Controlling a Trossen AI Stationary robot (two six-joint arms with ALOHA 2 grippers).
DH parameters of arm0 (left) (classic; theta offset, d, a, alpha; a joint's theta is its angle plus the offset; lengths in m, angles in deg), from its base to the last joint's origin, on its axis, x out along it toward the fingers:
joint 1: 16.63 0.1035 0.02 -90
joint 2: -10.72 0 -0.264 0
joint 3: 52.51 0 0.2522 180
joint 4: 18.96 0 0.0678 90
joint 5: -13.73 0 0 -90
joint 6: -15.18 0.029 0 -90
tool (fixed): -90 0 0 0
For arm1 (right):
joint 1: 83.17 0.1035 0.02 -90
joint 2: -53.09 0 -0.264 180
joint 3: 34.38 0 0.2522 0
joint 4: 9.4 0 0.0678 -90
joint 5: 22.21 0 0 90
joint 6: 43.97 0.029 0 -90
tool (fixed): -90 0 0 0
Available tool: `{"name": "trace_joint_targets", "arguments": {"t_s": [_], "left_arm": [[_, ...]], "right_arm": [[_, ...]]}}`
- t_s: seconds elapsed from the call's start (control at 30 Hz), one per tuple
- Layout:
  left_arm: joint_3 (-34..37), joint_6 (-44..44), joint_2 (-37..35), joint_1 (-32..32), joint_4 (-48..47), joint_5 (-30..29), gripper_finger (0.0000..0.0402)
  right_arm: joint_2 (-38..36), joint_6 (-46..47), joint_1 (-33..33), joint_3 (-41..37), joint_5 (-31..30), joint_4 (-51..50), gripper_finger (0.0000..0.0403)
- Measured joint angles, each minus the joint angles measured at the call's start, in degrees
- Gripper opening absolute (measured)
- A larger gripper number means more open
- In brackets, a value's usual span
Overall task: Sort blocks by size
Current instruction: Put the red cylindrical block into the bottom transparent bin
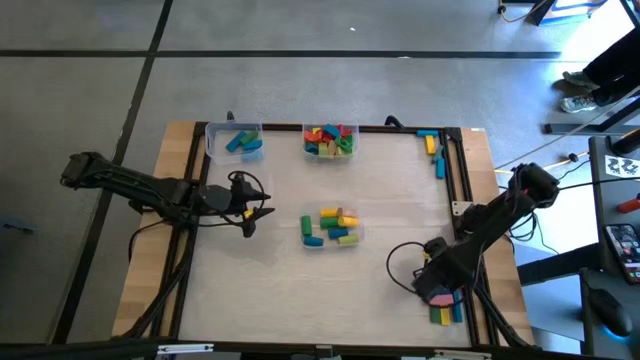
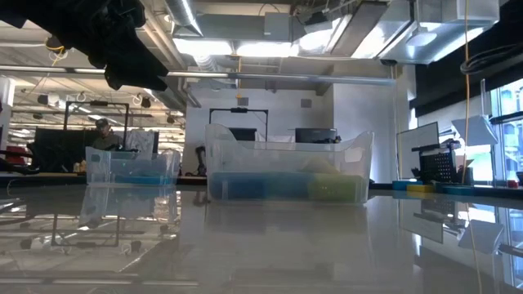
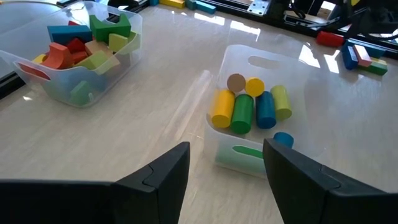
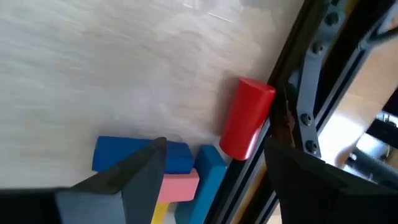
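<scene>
High view shows the left pincer [image 1: 250, 212] hovering over the worktop [image 1: 300, 290], fingers apart and empty, facing the middle tub [image 1: 330, 228] of short round blocks [image 3: 249, 106]. Two more tubs sit along the far edge: one with blue pieces [image 1: 243, 142], one with mixed shapes [image 1: 329, 140]. Farther right, the right pincer [image 4: 211, 168] hangs with fingers apart above loose blocks at the near right corner: a red cylinder [image 4: 247, 118], a blue block [image 4: 130, 152] and a pink one [image 4: 180, 185], the cylinder lying against the black frame rail [image 4: 292, 74]. The likely trouble is there: the rail could block a finger, and a round piece may roll away when nudged.
</scene>
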Motion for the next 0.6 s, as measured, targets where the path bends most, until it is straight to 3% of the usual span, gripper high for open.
{"name": "trace_joint_targets", "arguments": {"t_s": [0.4, 0.6], "left_arm": [[0.0, 0.33, 0.0, 0.0, -0.01, 0.01, 0.0198], [0.0, 0.39, 0.0, 0.0, 0.01, -0.01, 0.0198]], "right_arm": [[3.4, 0.57, 0.01, -0.03, 2.48, -0.14, 0.0271], [3.44, -1.19, 0.0, -5.98, 4.16, 6.33, 0.0271]]}}
